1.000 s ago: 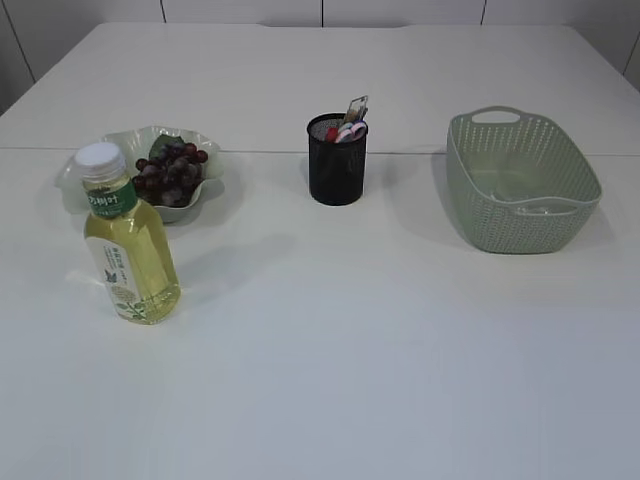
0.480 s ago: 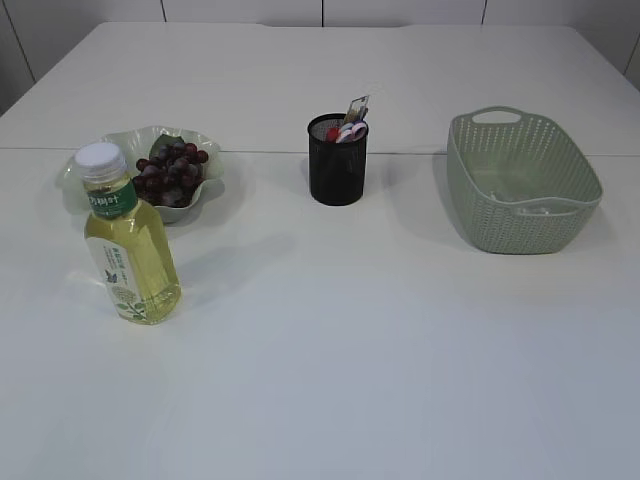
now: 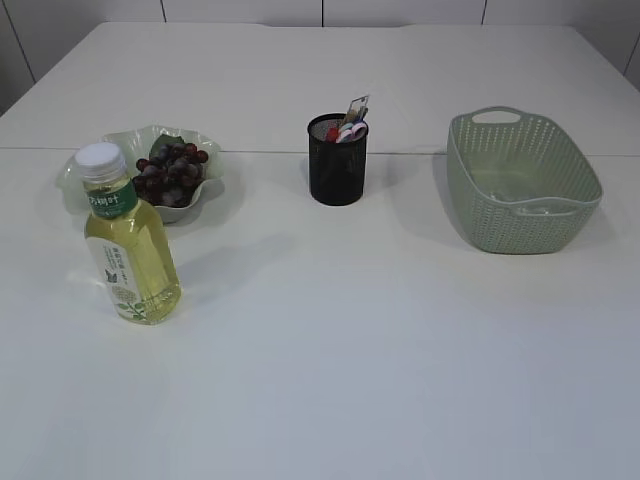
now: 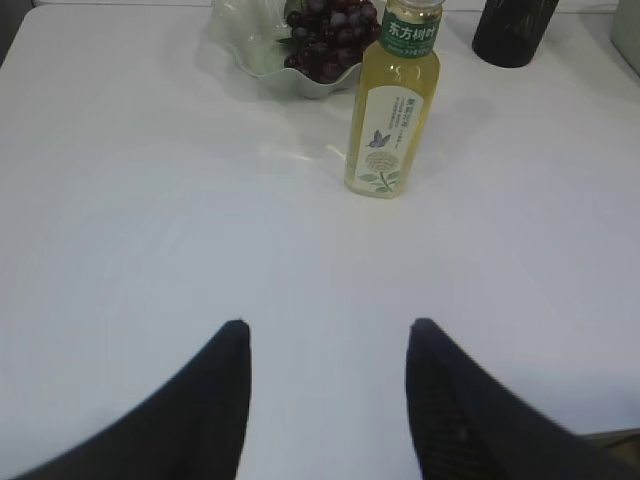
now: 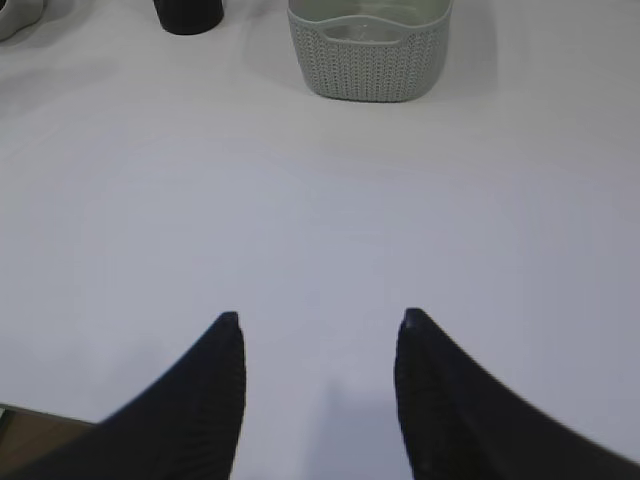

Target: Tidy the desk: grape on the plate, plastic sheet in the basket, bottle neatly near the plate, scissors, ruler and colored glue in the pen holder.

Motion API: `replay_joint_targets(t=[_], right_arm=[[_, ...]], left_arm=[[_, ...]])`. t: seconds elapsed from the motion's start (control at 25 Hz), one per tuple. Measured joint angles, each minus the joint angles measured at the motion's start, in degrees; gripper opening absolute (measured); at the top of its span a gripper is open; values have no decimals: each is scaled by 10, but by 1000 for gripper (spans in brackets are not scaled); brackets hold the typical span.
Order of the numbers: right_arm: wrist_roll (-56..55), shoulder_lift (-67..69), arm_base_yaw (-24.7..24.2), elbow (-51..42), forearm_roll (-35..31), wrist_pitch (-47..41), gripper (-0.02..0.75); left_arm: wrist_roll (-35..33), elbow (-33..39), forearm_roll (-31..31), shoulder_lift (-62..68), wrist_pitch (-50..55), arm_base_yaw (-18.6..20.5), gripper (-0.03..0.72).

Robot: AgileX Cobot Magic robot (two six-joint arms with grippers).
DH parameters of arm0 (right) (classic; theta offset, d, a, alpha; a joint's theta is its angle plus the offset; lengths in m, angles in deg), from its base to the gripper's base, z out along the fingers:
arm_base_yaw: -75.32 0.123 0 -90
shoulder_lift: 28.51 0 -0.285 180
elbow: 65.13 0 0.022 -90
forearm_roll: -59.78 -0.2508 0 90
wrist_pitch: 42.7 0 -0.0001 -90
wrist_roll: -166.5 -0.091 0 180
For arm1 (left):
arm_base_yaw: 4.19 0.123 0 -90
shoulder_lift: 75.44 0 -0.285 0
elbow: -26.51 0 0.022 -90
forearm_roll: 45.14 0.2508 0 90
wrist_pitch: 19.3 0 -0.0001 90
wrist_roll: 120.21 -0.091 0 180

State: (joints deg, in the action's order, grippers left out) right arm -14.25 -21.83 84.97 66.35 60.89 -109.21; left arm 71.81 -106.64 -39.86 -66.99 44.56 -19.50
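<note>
While both hover over bare table | left gripper parted, empty | right gripper parted, empty

Upright bottle beside grape plate

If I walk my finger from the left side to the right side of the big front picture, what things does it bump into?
Plate with grapes → bottle → pen holder → basket. The bottle stands nearer the camera and partly overlaps the plate's left side, but the plate starts a little further left.
</note>
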Motion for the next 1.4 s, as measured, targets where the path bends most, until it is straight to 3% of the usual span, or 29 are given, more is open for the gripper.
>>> replay_joint_targets(t=[0.36,0.8,1.04,1.4], right_arm=[[0,0,-3,0,-1,0,395],[2,0,-118,0,-1,1,395],[2,0,-120,0,-1,1,395],[3,0,-120,0,-2,1,395]], left_arm=[[0,0,-2,0,0,0,372],[0,0,-13,0,-1,16,372],[0,0,-13,0,-1,61,372],[0,0,-13,0,-1,74,372]])
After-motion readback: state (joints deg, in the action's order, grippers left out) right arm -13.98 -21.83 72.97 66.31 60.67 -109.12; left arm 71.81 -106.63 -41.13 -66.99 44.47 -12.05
